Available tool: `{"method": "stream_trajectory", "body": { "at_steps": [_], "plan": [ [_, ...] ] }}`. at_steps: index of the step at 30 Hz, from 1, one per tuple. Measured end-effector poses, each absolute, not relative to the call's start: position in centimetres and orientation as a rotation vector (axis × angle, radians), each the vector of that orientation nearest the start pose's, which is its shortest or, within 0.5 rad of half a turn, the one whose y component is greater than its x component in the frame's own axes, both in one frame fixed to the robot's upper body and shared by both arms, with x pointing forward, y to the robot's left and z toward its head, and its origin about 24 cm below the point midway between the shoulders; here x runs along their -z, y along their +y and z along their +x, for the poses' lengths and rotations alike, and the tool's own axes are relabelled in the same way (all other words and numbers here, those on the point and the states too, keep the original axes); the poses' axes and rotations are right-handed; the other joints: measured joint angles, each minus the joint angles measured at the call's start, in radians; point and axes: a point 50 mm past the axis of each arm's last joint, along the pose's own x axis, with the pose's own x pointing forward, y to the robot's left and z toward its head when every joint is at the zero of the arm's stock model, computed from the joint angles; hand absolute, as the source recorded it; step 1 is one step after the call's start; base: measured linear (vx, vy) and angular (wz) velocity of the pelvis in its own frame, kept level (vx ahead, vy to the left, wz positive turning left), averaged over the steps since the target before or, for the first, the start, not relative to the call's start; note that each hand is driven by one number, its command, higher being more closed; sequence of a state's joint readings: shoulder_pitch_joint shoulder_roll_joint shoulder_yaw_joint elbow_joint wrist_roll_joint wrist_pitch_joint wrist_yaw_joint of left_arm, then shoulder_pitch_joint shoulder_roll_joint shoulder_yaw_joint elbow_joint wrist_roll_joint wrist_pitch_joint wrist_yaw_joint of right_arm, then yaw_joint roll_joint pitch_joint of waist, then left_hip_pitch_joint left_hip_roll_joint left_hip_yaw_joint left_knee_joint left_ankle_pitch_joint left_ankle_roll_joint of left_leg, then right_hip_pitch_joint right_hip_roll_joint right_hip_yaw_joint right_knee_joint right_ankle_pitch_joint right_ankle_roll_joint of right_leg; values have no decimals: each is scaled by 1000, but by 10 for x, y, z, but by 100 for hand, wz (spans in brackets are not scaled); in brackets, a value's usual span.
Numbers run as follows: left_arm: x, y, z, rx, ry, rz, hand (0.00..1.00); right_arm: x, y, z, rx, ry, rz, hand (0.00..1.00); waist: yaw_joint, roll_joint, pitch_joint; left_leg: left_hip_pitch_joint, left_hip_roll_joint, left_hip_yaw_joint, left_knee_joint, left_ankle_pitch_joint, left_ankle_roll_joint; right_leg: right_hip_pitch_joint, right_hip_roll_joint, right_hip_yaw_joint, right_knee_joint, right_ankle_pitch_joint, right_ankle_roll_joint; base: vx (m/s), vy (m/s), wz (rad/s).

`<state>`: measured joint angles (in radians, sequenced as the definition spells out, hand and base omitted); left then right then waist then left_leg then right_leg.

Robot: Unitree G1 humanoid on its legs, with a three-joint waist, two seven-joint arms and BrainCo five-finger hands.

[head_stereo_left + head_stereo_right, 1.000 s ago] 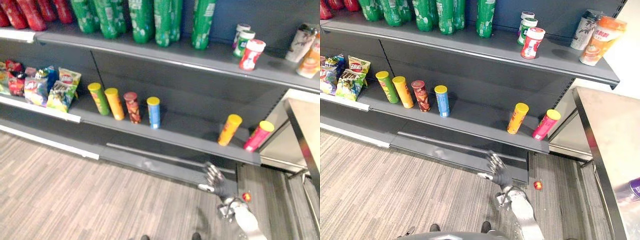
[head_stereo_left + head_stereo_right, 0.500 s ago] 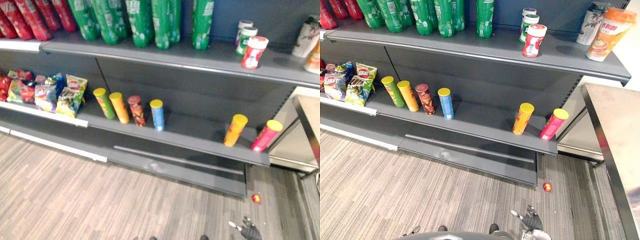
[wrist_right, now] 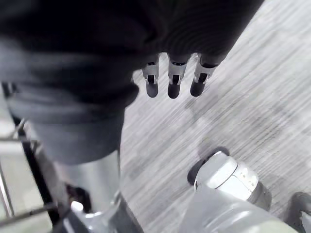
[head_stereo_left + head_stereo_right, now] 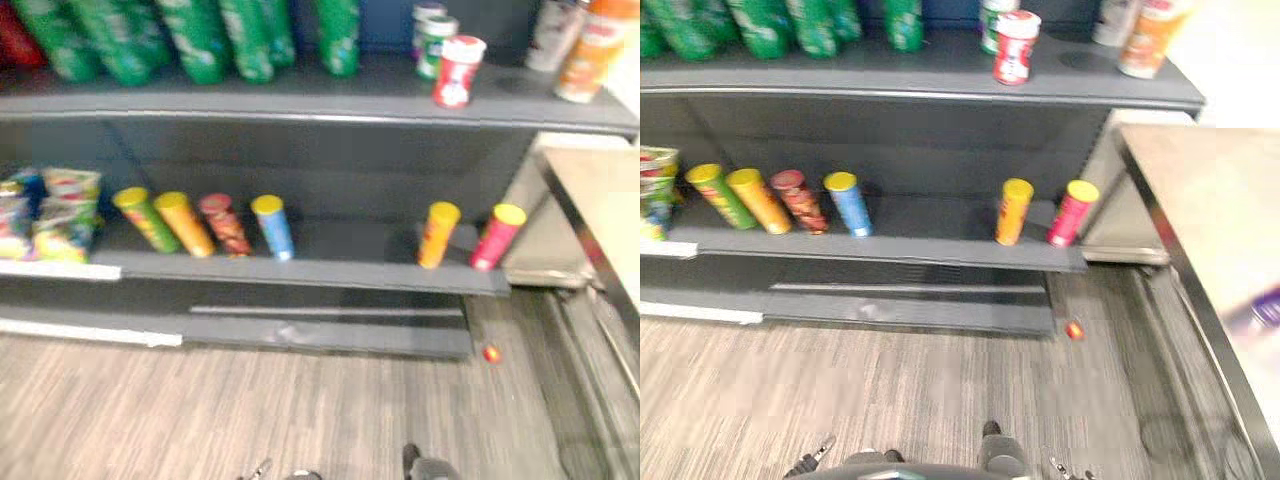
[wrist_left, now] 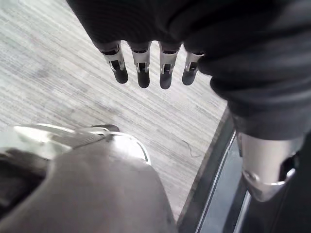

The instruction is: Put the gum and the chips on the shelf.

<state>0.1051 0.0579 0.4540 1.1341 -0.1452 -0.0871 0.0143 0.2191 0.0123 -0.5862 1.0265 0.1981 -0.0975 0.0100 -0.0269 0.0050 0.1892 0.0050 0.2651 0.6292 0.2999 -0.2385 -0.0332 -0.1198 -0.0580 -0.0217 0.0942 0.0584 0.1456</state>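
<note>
Your left hand (image 5: 142, 73) and right hand (image 3: 175, 83) above the floor (image 5: 53, 73), fingers (image 5: 165, 80) relaxed and empty, yellow chips can (image 4: 437, 234) on the shelf (image 4: 340, 265).

On my head feed I see a row of green plastic bottles (image 4: 200, 40) standing at 11 o'clock. Between 1 and 2 o'clock an orange-and-white paper cup (image 4: 590, 55) stands just beside a white cup with dark print (image 4: 555, 30). A steel-framed table with a pale top (image 4: 1200, 190) runs down the 3 o'clock side, and I can make out a blurred purple object (image 4: 1260, 310) on it. A small red ball (image 4: 491, 353) lies at 4 o'clock on the grey striped wood-look floor (image 4: 200, 410).
</note>
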Motion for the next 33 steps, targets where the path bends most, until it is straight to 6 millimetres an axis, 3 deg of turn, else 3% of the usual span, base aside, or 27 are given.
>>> {"method": "stream_trajectory", "body": {
  "at_steps": [2,3,5,6,8,12,15,23,26,29,30,31,32,33],
  "plan": [
    [164,228,64,-610,1062,-308,0,166,-217,22,747,1058,442,0,-4,-4,10,14,32,62,6,-5,1,-19,-19,-151,64,-40,-62,-73,113,-152],
    [163,226,71,-598,1046,-312,0,167,-213,17,750,1075,445,0,-3,-6,12,36,57,126,4,-5,0,-16,-65,-303,139,-72,-109,11,147,-137],
    [162,220,81,-542,1029,-294,0,168,-212,16,746,1090,440,0,0,-17,11,72,61,226,-4,4,-14,7,-166,-478,232,-83,-115,60,90,-162],
    [161,219,86,-507,1021,-278,0,168,-210,20,739,1091,443,0,0,-28,10,89,45,282,-14,9,-21,28,-207,-513,237,-69,-115,64,-15,-137],
    [159,220,94,-472,1004,-255,0,170,-207,27,721,1095,450,0,-6,-40,7,91,26,329,-23,19,-30,56,-214,-522,167,-77,-80,26,-97,-88],
    [161,208,93,-441,1022,-268,0,166,-219,47,700,1056,423,0,-20,-4,19,125,26,352,-69,68,-53,76,-179,-519,109,-81,-79,-19,-134,-29],
    [162,208,92,-435,1026,-271,0,163,-223,67,667,1013,408,0,-24,-5,19,120,32,354,-80,90,-65,77,-156,-520,82,-96,-79,-77,-115,-6],
    [162,207,92,-422,1031,-253,0,161,-230,65,697,1004,404,0,-31,-2,21,118,22,347,-108,122,-64,68,-161,-528,87,-128,-82,-123,-49,1],
    [163,207,90,-427,1042,-249,0,161,-232,65,715,998,414,0,-54,1,20,107,13,350,-112,120,-62,28,-182,-519,145,-158,-81,-83,-19,-1],
    [163,205,93,-425,1050,-261,0,164,-231,55,743,1028,441,0,-54,18,24,103,81,380,5,65,-82,5,-177,-498,215,-209,-92,22,-36,-24],
    [164,206,88,-446,1060,-278,0,166,-227,49,752,1049,456,0,-52,19,25,117,131,396,104,59,-84,10,-164,-475,236,-232,-98,96,-83,-63],
    [164,208,87,-477,1048,-303,0,168,-224,42,763,1069,469,0,-50,21,29,108,215,358,256,82,-50,28,-141,-451,249,-242,-111,123,-160,-71],
    [162,210,90,-497,1024,-320,0,168,-224,40,772,1071,473,0,-49,25,33,95,242,298,318,107,-4,35,-130,-432,260,-247,-112,101,-166,-79],
    [161,213,88,-525,1007,-337,0,168,-225,36,785,1070,477,0,-44,21,32,67,252,176,384,156,71,40,-121,-399,274,-265,-119,95,-191,-101]
  ]
}}
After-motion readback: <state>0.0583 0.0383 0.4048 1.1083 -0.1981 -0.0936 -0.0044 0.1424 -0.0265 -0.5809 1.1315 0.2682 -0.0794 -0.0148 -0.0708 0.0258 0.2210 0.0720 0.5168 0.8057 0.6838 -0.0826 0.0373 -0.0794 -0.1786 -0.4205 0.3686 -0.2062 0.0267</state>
